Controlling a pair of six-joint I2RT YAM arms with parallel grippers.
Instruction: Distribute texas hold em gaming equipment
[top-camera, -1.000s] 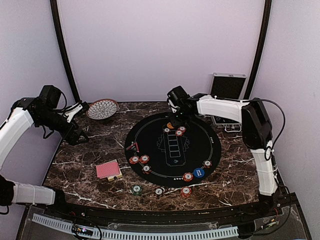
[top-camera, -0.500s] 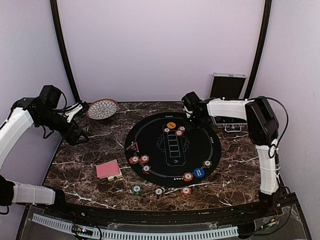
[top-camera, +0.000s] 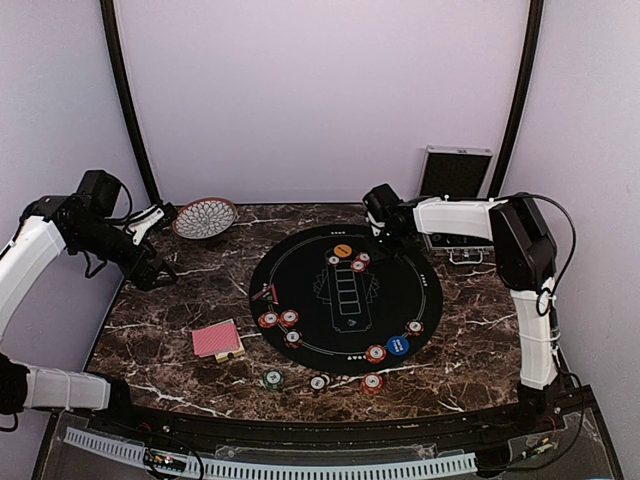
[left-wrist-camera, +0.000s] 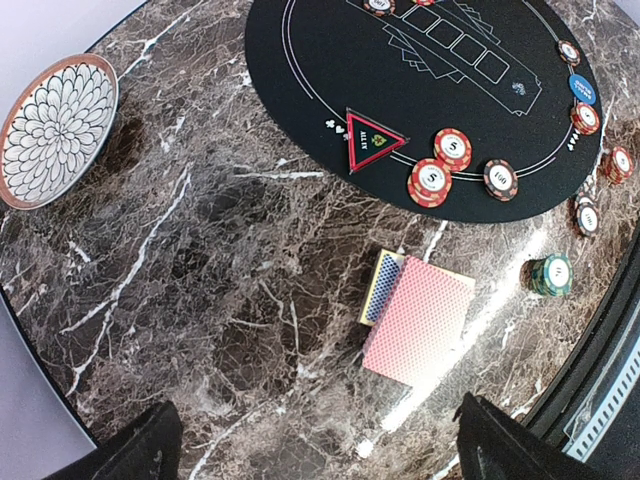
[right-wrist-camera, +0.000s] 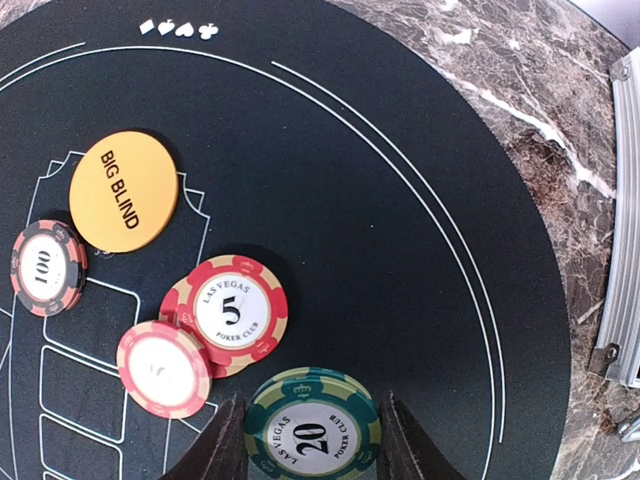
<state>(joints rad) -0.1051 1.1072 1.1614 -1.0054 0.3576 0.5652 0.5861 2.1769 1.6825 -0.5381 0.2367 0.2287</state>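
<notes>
One green chip (right-wrist-camera: 312, 430) sits pinched between the fingers (right-wrist-camera: 218, 445) of the right gripper (right-wrist-camera: 310, 405), its rim touching both. Its edge is banded green and cream, and the white centre is printed 20 between the words LAS VEGAS and POKER CLUB. The face is turned flat toward the wrist camera, and the number reads sideways there.

Below and just ahead of that gripper, on the black mat (right-wrist-camera: 400, 250), lie overlapping red chips (right-wrist-camera: 230, 310), the top one marked 5. Farther ahead are an orange disc (right-wrist-camera: 123, 190) lettered BIG BLIND, the words running slantwise away from the gripper, and a black-and-red 100 chip (right-wrist-camera: 47, 268). All lie flat, faces up.

The left gripper (left-wrist-camera: 318, 430) hangs with its fingers spread wide, holding nothing. Ahead of it, nearer one finger than the other, a deck (left-wrist-camera: 418, 320) of red-backed cards lies back up on the marble table (left-wrist-camera: 200, 300). The deck partly covers something with a blue and yellow edge that I cannot make out. Its long axis runs roughly away from the gripper toward the mat, a little skewed.

Beyond the deck, at the mat's near rim, lie a red triangle (left-wrist-camera: 372, 140) and two red 5 chips (left-wrist-camera: 452, 148). A second green chip (left-wrist-camera: 551, 275) rests on the table off to the deck's side.
</notes>
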